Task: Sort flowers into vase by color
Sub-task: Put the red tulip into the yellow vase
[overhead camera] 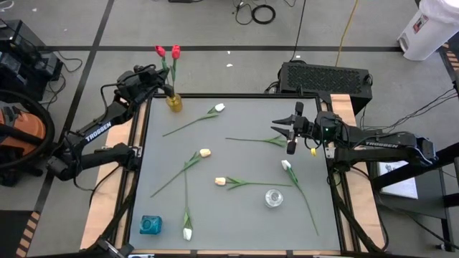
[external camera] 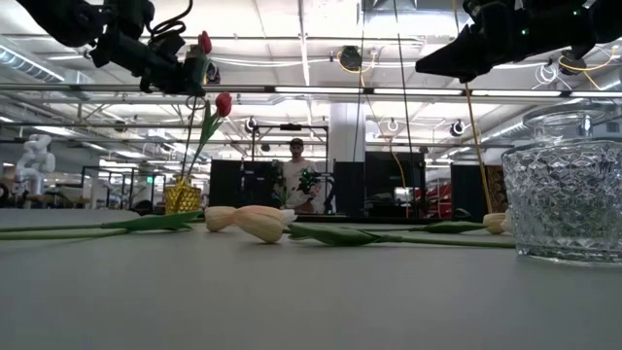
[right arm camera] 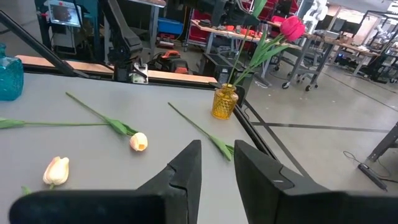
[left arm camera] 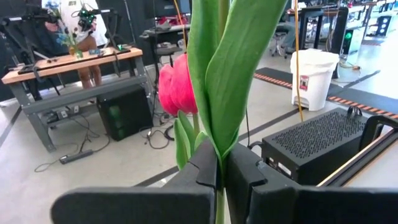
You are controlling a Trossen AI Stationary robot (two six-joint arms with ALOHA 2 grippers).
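A yellow vase (overhead camera: 174, 103) stands at the table's far left corner and holds a red tulip (external camera: 224, 104). My left gripper (overhead camera: 164, 89) hangs level just above the vase, shut on a second red tulip (overhead camera: 159, 51) that stands upright. Its stem runs down toward the vase mouth; whether it ends inside I cannot tell. Several white and cream flowers (overhead camera: 205, 153) lie flat on the grey table. My right gripper (overhead camera: 277, 126) hovers open at the far right, above a lying stem (overhead camera: 251, 140), with nothing between its fingers (right arm camera: 186, 168). My left gripper pinches the red tulip's green stem and leaf base (left arm camera: 219, 163) between its two fingers, well below the red head (left arm camera: 176, 87). The fingers come level from the table's left side and lie across the stem. The tulip stands upright, head above the fingers.
A clear glass vase (overhead camera: 273, 198) stands near the table's right front, a teal vase (overhead camera: 150, 225) at the near left. A black box (overhead camera: 326, 77) sits behind the far edge. A person (external camera: 296, 180) stands in the room beyond.
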